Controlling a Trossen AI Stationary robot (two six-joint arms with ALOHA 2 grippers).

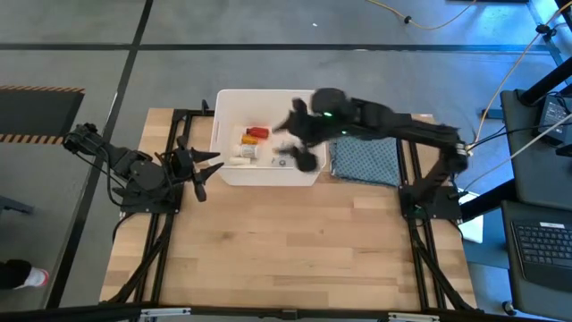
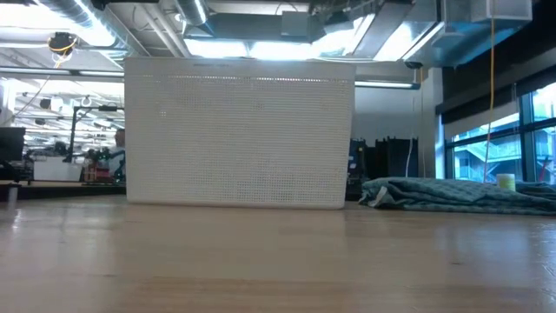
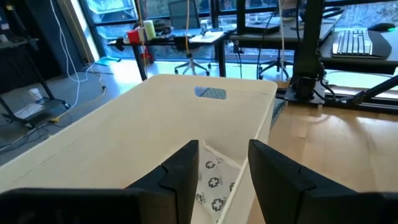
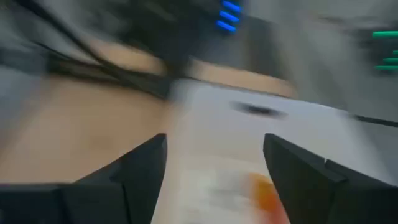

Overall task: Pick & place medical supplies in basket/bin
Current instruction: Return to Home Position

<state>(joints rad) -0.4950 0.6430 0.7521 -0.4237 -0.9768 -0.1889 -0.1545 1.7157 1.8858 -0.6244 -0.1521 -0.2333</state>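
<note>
The white tub (image 1: 228, 103) stands at the table's far middle; in the low view its perforated wall (image 2: 239, 139) fills the centre. Inside lie a red bottle (image 1: 256, 134), a white item (image 1: 246, 154) and a small item (image 1: 283, 162). My right gripper (image 1: 290, 134) reaches over the tub's right half, open and empty; its wrist view is blurred but shows the fingers (image 4: 140, 171) apart above the tub with an orange blur (image 4: 264, 193). My left gripper (image 1: 207, 165) waits open at the tub's left wall (image 3: 155, 124).
A blue-grey patterned cloth (image 1: 365, 161) lies right of the tub, seen bunched in the low view (image 2: 452, 193). Black arm frames (image 1: 170, 206) run along both table sides. Bare wood (image 1: 286, 241) stretches across the near half.
</note>
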